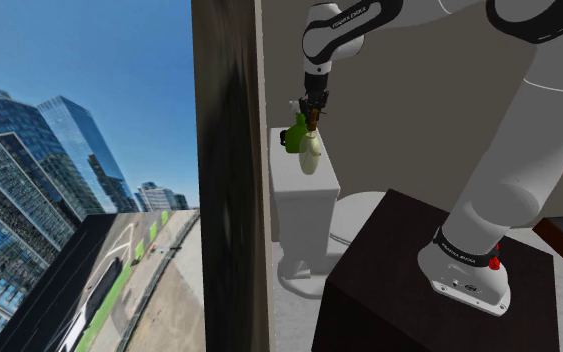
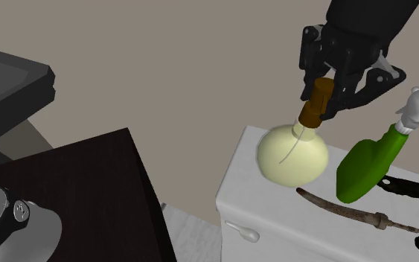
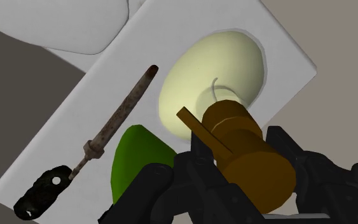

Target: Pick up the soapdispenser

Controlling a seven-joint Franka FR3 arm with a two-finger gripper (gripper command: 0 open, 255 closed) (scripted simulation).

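Though by cap (image 2: 319, 102) alone, dispenser (image 2: 292, 155) in gripper (image 2: 333, 95).

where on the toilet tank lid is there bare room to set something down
Free: the tank lid's end above the flush lever, bordered by the soap dispenser and rusty tool's tip. Crowded: between the dispenser, green bottle and tool.

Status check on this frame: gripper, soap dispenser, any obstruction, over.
Gripper shut on soap dispenser at its brown pump. Base at toilet tank lid; lifted or not, cannot tell. Green spray bottle close beside it, rusty tool lying on lid.
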